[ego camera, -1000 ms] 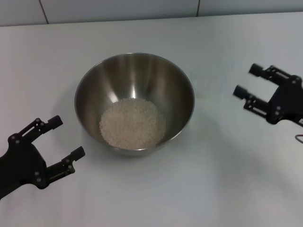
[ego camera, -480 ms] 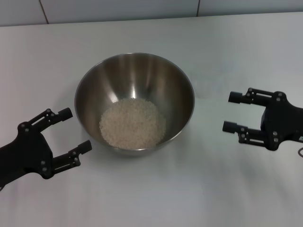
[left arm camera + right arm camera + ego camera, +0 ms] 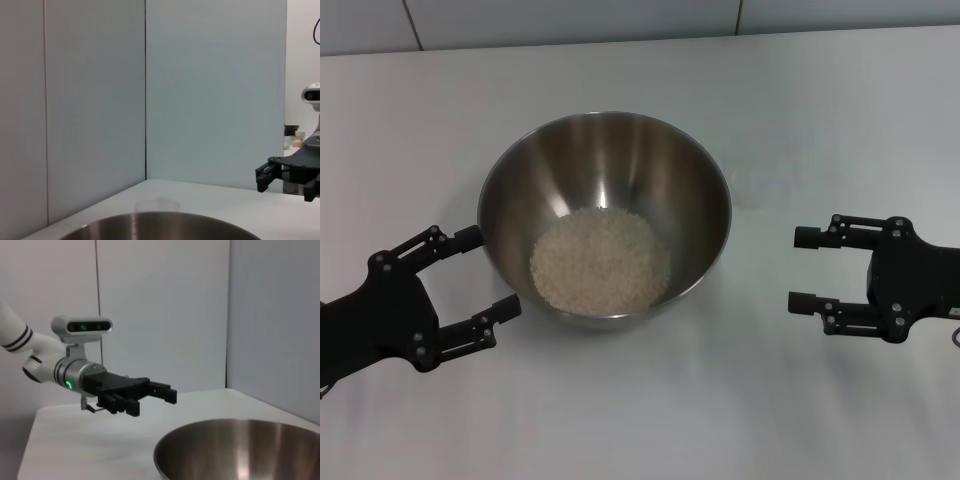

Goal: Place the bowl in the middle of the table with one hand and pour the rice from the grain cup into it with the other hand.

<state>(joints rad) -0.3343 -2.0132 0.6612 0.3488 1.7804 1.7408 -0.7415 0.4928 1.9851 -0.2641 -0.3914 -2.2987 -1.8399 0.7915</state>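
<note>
The steel bowl (image 3: 610, 150) stands on the white table (image 3: 640, 420) with a heap of rice (image 3: 600, 262) in its bottom. My left gripper (image 3: 490, 272) is open at the bowl's left side, its far fingertip almost at the rim. My right gripper (image 3: 800, 269) is open and empty, a short gap to the right of the bowl. The left wrist view shows the bowl's rim (image 3: 165, 222), the clear grain cup (image 3: 157, 205) upright just beyond it, and the right gripper (image 3: 261, 179). The right wrist view shows the bowl (image 3: 240, 450) and the left gripper (image 3: 156, 402).
A grey panelled wall (image 3: 570, 20) runs along the table's far edge. Bare tabletop lies in front of the bowl and behind it. Small items (image 3: 292, 142) sit far off behind the right arm in the left wrist view.
Both open grippers have moved in toward the bowl. The left one has come up to its left rim. The right one has come nearer and turned level with it. The bowl has not moved.
</note>
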